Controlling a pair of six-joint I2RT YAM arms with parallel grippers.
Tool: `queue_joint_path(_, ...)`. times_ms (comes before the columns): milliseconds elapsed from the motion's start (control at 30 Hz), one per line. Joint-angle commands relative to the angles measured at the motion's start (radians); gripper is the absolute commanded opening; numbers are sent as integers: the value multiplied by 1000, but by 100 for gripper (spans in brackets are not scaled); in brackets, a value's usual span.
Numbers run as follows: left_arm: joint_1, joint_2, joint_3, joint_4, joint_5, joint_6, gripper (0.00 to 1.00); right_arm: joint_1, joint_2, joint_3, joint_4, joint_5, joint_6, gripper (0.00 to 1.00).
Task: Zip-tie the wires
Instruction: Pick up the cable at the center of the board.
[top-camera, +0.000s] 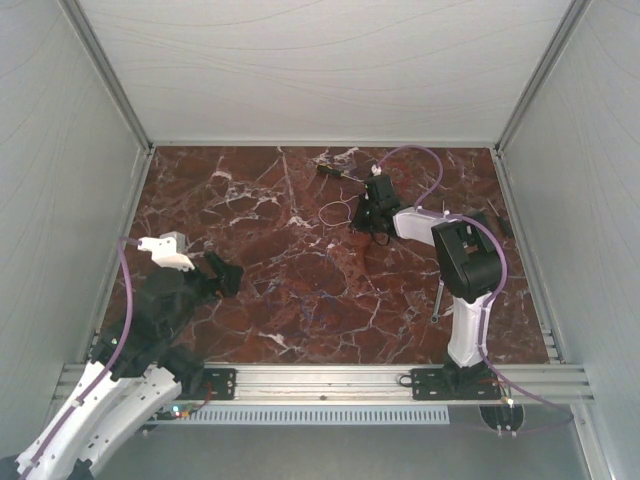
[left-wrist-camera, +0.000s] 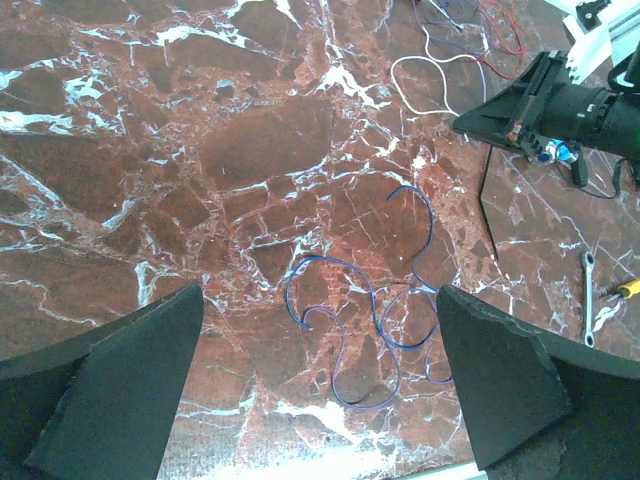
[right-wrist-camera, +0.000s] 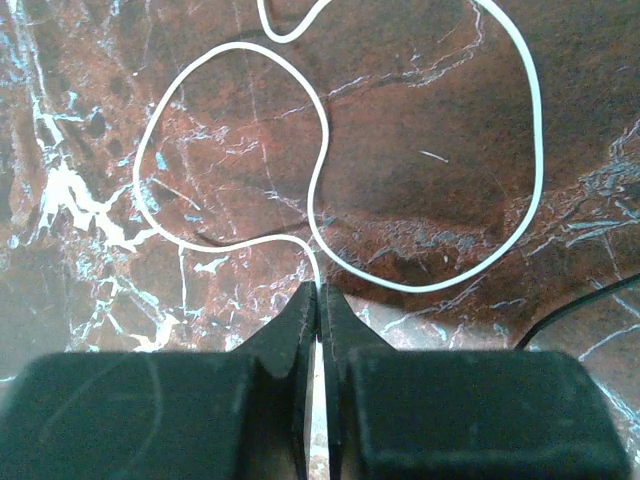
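From above, the left hand (top-camera: 228, 280) sits at the lower left of the marble worktop (top-camera: 290, 310), fingers apart, holding nothing; the right hand (top-camera: 360, 218) reaches to the upper middle, its tips touching the wires (top-camera: 335, 212), which show here only as a thin pale loop just left of it; a small dark tool (top-camera: 330, 170) lies above the loop.

In the left wrist view the left hand (left-wrist-camera: 320, 295) is spread wide, one finger (left-wrist-camera: 120, 390) in each lower corner; the purple wire (left-wrist-camera: 365, 320) lies in loose loops on the worktop (left-wrist-camera: 150, 150) between them, touching neither; at the upper right the white wire (left-wrist-camera: 425, 85) and the red wire (left-wrist-camera: 500, 30) lie beside the right hand (left-wrist-camera: 520, 110); a spanner (left-wrist-camera: 588, 300) lies at the right edge.

In the right wrist view the right hand (right-wrist-camera: 317, 295) is pressed together at the bottom centre, pinching the white wire (right-wrist-camera: 230, 150); from the pinch the wire curls up in two flat loops over the worktop (right-wrist-camera: 420, 150), one at the upper left, one larger at the right.
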Motion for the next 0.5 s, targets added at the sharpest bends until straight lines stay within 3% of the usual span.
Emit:
queue_joint_path(0,10,-2,6,16,7,16,100,13,-98,16,-9,-43,-28,0)
queue_joint_path(467,19,-9,4,18,11,18,100,142,-278,194,-144,-128,-90,0)
